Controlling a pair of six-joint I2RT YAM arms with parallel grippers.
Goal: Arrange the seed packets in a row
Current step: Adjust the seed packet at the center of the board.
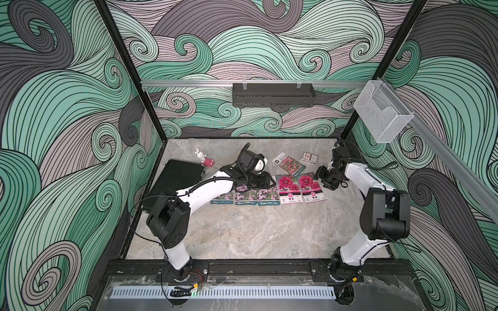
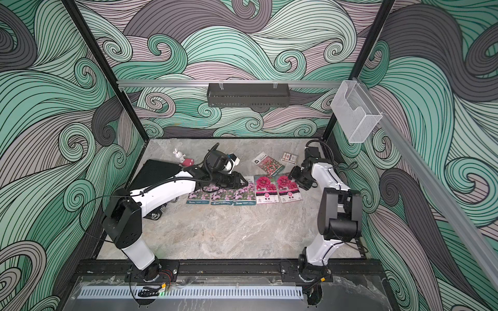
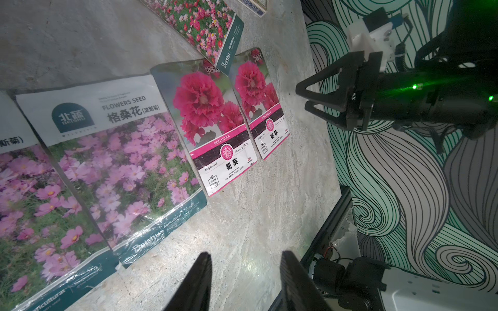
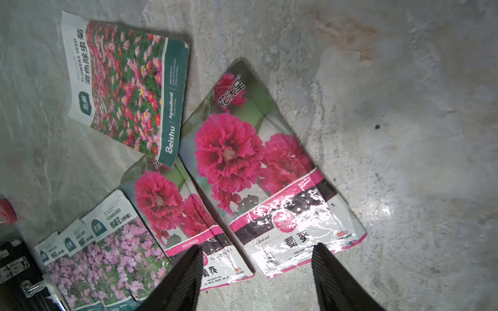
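Glossy film packets, all lying flat on the stone table [image 1: 242, 229]. We count five of six in line. Three purple-pink packets [image 1: 246, 196] sit edge to edge, with two magenta packets [image 1: 287, 188] on their right. The red-pink mix packet [image 1: 289, 163] is the odd one out. It lies skewed behind the row, and its teal corner laps over the top edges where the two magenta packets meet.

Right gripper [image 4: 256, 255] hovers over the outer magenta packet with its jaws spread and nothing between them. Left gripper [image 3: 245, 264] also has its jaws parted and is empty. It hangs high above where the purple-pink run meets the magenta pair.

Our read is that one move is left: the mix packet goes to the right end of the row.

Risks we see:
- Overlap: if the mix packet is dragged rather than lifted, its corner could pull both magenta packets out of line.
- Grip: thin, slick film on hard stone gives the fingers little edge to catch. A slip would probably shove the packet further under or over its neighbours.
- Placement: if it comes down too close to the outer magenta packet, it could ride up on it or nudge the whole row.
- Arms: the two grippers are near each other. If both go for the mix packet, they may clash.
- Small patterned box [image 1: 310, 157] sits just beside the mix packet, so a wide approach could knock it.
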